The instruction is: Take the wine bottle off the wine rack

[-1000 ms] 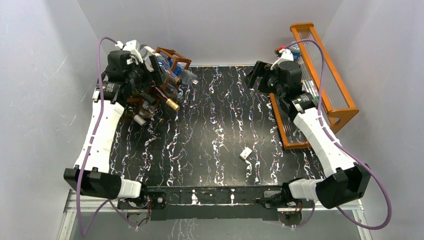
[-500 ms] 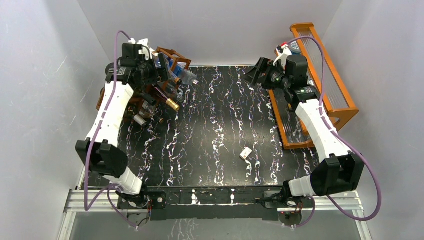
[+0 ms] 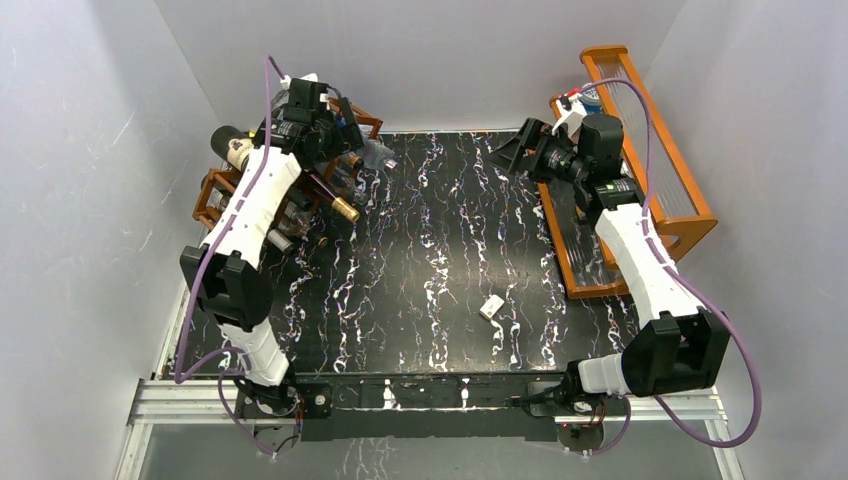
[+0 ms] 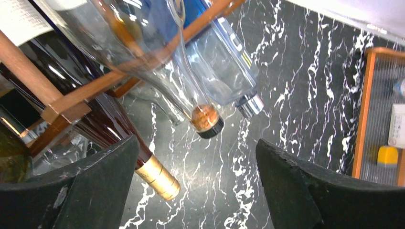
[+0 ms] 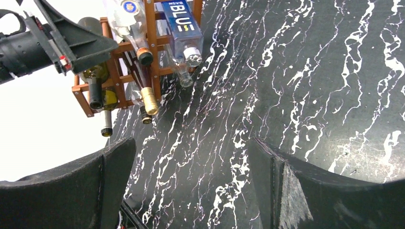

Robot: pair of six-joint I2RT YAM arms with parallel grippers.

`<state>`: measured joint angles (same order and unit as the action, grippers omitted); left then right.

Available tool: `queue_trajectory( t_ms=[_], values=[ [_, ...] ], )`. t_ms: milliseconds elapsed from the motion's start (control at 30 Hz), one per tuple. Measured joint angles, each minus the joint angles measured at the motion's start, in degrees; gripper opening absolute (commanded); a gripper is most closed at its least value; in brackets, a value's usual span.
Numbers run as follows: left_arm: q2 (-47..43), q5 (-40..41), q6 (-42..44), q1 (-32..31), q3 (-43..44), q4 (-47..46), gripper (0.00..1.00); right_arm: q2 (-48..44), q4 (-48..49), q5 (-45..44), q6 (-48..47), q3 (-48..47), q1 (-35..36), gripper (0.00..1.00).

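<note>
You were at the approach step. Your left gripper [image 4: 197, 148] hung by the rack [image 4: 62, 107] at the counter's [image 3: 430, 250] far-left corner, its jaws spread wide with nothing between them. The wine bottle [image 4: 112, 126], dark glass with a gold foil neck, lay in the rack, neck sloping out toward the counter's middle, just beside one finger and not gripped. Next, I judge, you needed to bring the jaws around that neck, close them, and draw the bottle out along its own line, clear of the bars.

The rack also held a clear corked bottle [image 4: 191, 102], a blue-labelled one [image 4: 224, 71] and green ones [image 5: 95, 86]. Your right gripper [image 5: 191, 143], also open and empty, sat near the far-right edge by the orange shelf [image 3: 650, 170], which held small items I couldn't identify.
</note>
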<state>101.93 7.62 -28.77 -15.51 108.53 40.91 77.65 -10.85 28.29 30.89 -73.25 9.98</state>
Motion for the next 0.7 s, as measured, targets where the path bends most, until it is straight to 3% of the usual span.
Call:
queue_trajectory(
  t_ms=[167, 333, 700],
  values=[
    [0.0, 2.2, 0.1, 0.1, 0.2, -1.2, 0.98, -0.2, 0.4, 1.7, -1.2, 0.0, 1.5, 0.98],
    [-2.5, 4.0, 3.6, 0.1, -1.9, -0.3, 0.98, 1.6, 0.6, 1.8, -2.7, -0.8, 9.2, 0.98],
    [-24.0, 11.6, 11.1, 0.1, -4.9, 4.7, 0.98, 18.6, 13.7, -0.9, 3.7, -6.2, 32.1, 0.98]
  ],
)
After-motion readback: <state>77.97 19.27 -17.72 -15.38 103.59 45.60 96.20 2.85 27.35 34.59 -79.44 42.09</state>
